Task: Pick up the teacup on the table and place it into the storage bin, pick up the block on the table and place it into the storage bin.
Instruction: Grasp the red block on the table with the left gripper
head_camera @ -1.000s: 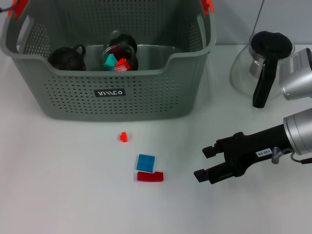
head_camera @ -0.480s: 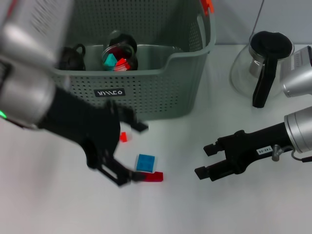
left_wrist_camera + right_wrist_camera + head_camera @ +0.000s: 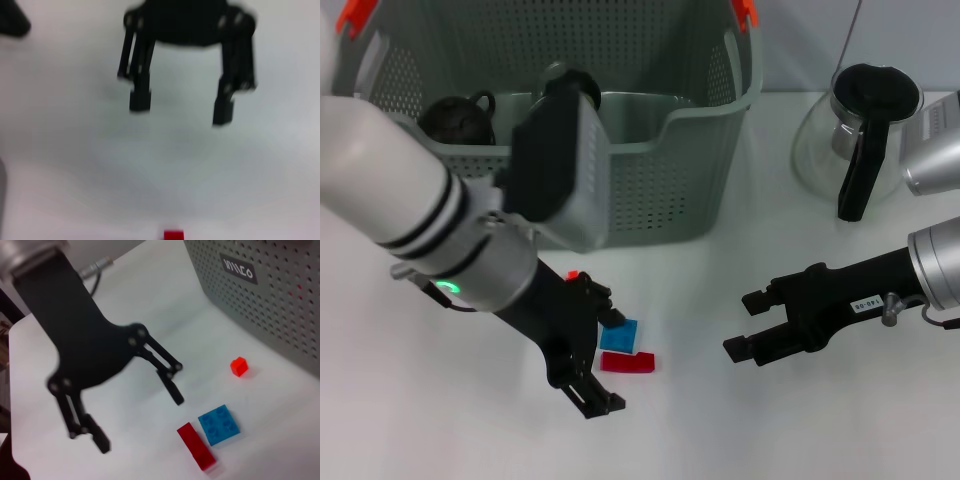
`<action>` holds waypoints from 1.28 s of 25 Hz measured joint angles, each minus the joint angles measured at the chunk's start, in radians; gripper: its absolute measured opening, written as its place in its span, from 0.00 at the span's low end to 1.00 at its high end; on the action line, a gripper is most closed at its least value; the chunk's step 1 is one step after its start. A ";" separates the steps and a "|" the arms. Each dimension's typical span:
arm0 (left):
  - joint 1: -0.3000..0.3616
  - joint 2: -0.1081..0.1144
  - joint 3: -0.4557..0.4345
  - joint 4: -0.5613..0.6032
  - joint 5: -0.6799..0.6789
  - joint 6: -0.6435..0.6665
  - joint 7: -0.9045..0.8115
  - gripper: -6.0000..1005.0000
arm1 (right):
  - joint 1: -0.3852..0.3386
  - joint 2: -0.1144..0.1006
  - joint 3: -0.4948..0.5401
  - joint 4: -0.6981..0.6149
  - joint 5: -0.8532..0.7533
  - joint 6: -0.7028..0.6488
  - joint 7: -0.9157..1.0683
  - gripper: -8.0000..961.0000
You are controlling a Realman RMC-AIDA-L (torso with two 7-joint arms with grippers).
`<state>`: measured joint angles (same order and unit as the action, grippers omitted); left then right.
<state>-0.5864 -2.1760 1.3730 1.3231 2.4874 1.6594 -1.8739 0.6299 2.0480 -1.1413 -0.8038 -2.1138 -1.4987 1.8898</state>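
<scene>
Three blocks lie on the white table in front of the storage bin (image 3: 650,200): a small red block (image 3: 239,366), a flat blue block (image 3: 619,335) and a long red block (image 3: 628,362). My left gripper (image 3: 610,360) hangs open just left of the blue and long red blocks, holding nothing. The right wrist view shows the left gripper (image 3: 140,421) with its fingers spread wide. My right gripper (image 3: 742,325) stands open over the table to the right of the blocks, and the left wrist view shows the right gripper (image 3: 181,106) facing in. A black teacup (image 3: 455,118) sits inside the bin; no teacup shows on the table.
A glass teapot (image 3: 860,130) with a black handle and lid stands at the back right. The bin (image 3: 280,300) fills the back left, and my left arm (image 3: 420,220) covers much of its front wall.
My left arm came into view from the left and swung down, so its open gripper is now beside the blue and red blocks. The right gripper has barely shifted.
</scene>
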 joint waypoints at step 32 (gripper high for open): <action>-0.086 0.006 0.149 -0.137 0.240 -0.238 -0.210 0.94 | -0.001 -0.001 0.001 0.000 0.000 0.006 -0.010 0.90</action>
<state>-0.6728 -2.1702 1.5216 1.1858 2.7271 1.4212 -2.0836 0.6289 2.0470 -1.1398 -0.8038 -2.1138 -1.4926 1.8802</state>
